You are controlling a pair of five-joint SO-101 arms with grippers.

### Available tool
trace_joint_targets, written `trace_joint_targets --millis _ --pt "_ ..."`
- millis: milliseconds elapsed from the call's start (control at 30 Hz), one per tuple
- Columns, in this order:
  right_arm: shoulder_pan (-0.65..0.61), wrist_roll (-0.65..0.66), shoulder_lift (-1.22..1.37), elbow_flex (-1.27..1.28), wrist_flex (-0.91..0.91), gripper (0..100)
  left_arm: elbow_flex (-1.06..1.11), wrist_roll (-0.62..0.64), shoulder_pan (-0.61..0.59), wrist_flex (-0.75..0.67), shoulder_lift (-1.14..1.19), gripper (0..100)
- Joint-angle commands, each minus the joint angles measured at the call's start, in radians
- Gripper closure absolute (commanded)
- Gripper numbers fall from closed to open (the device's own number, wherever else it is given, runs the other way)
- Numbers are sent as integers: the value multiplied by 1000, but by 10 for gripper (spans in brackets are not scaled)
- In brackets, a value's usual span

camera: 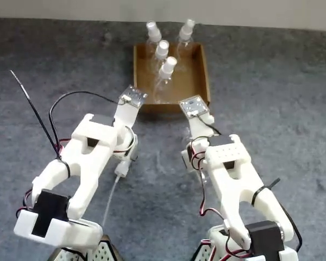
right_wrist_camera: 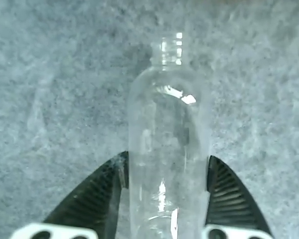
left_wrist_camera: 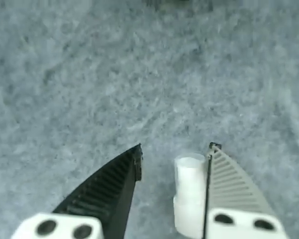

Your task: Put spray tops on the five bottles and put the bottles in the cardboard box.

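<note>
Two white robot arms bend over a grey carpeted tabletop [camera: 282, 92], where four clear plastic bottles with white spray tops [camera: 164, 76] stand in the open brown cardboard box [camera: 205, 76] at the far centre. The right pincer [right_wrist_camera: 167, 156] grips the uncapped clear plastic bottle [right_wrist_camera: 167, 109] by its body, with both fingers pressed to its sides. The bottle's long axis runs in line with the fingers, and its threaded neck points away from the pincer. Just to the left, the left pincer [left_wrist_camera: 176, 147] stands open, with a white spray top [left_wrist_camera: 189, 194] resting against one finger only and its thin dip tube [camera: 110, 201] trailing nearward. Capping likely hinges on carrying that top rightward onto the neck, and the left arm is the nearer to it.
</note>
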Motion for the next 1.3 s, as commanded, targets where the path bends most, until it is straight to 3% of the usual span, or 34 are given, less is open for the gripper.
trace_joint_targets --millis 0,300,433,733,967,1267 --pt "28 -5 -1 18 15 820 30 12 1 -29 -31 889" --pt "30 -5 -1 19 15 820 101 12 108 -29 -41 934" --pt "30 -5 -1 21 15 820 90 6 91 -29 -44 999" --pt "27 -5 -1 15 77 817 120 11 77 -32 -136 997" --pt "27 -3 -1 -42 128 672 209 6 79 -35 -271 996" --pt "-13 -2 12 -303 263 670 213 5 84 -35 -274 996"
